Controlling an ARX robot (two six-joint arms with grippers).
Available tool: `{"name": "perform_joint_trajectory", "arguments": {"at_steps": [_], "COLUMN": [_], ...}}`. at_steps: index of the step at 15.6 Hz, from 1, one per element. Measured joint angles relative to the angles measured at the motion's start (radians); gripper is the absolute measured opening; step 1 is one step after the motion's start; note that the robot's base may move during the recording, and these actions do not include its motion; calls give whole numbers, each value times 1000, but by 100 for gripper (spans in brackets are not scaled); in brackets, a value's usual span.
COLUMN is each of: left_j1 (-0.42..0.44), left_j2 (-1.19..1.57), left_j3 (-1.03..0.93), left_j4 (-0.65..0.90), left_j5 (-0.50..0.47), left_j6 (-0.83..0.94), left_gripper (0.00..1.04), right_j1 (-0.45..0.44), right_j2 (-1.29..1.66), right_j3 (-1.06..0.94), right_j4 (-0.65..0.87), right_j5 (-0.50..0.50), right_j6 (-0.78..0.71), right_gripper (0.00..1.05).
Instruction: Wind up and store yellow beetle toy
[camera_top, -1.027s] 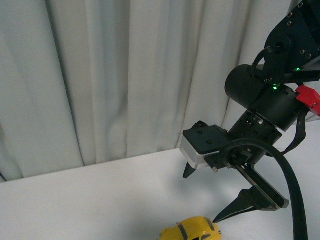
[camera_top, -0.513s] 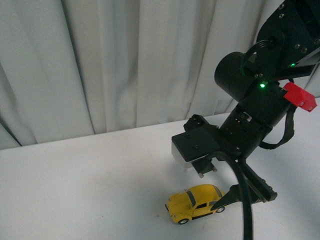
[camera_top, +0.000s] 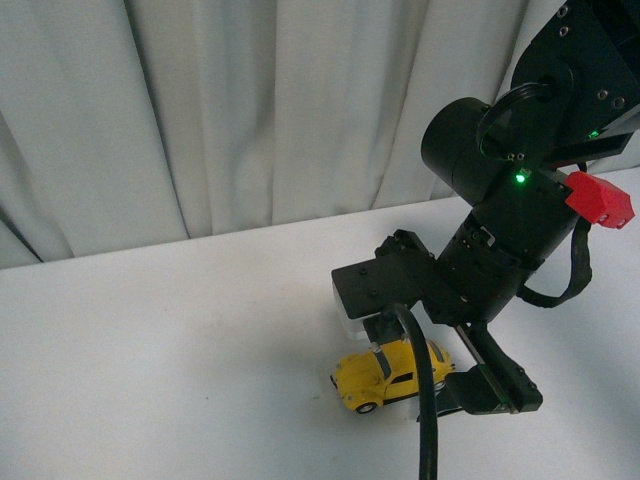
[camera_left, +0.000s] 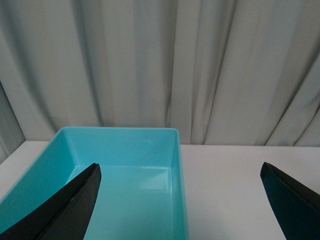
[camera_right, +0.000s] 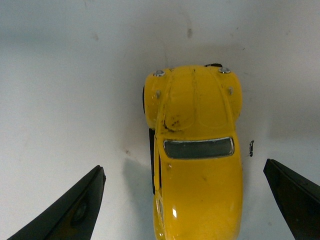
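**Right gripper brought down over the beetle**

Lowered since a second ago, the right gripper (camera_top: 420, 365) is now set astride the small glossy yellow beetle toy car (camera_top: 390, 378), which then lay just beyond one fingertip. Its black fingers are spread wide, one to each side of the toy, and nothing is touched or held.

The toy is seen standing on its wheels on the white table (camera_top: 150, 330), directly under this gripper. The left gripper (camera_left: 180, 167) is likewise spread and empty, held before a turquoise plastic tray (camera_left: 125, 134). How far that tray lies from the toy cannot be told.

The toy is judged light, rigid and slippery on its rounded shell. A hold across the flatter door sides, low down, is judged safest, since the domed roof could be squeezed out. The wheels are best left free for winding.
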Motion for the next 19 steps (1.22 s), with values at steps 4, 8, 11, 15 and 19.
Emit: {"name": "perform_joint_trajectory", "arguments": {"at_steps": [4, 8, 11, 15, 19], "left_j1": [0, 0, 0, 0, 0], "left_j2": [0, 0, 0, 0, 0], "left_j3": [0, 0, 0, 0, 0], "left_j4": [0, 0, 0, 0, 0], "left_j5": [0, 0, 0, 0, 0], "left_j6": [0, 0, 0, 0, 0], "left_gripper": [98, 98, 98, 98, 98], "right_j1": [-2, 12, 22, 2, -39], "right_j2": [28, 31, 32, 31, 25], "right_j3": [13, 23, 23, 0, -21], "right_j4": [-13, -2, 13, 45, 61], "right_j5": [6, 7, -3, -11, -19], "right_j6": [-123, -131, -113, -92, -90], "right_gripper": [98, 74, 42, 42, 42]}}
